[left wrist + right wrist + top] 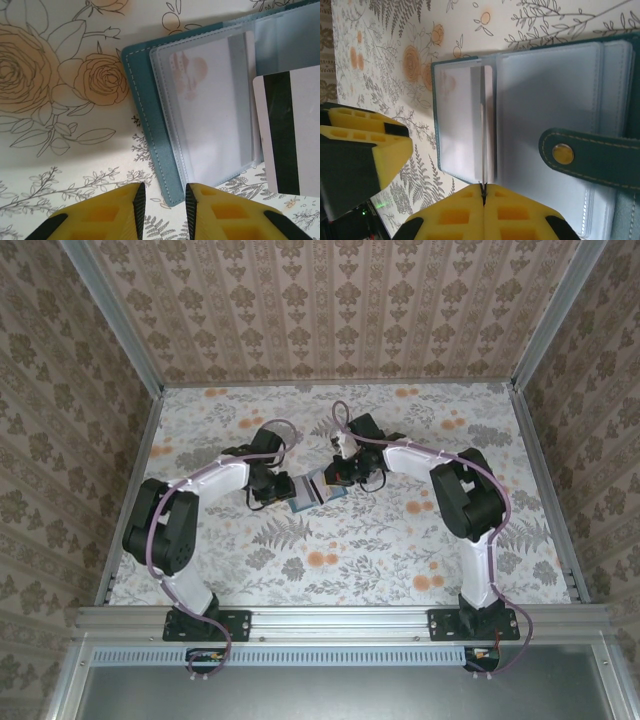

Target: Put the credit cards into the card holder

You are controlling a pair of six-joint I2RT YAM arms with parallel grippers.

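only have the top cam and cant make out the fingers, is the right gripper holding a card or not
observer: yes, the right gripper is shut on a thin card, seen edge-on in its wrist view and pointing at the card holder.
operator: holder open or folded
observer: open, clear sleeves facing up, its snap strap lying across them.
operator: and the left side
observer: the left gripper is open, with the holder's teal corner right at the gap between its fingers, not pinched.
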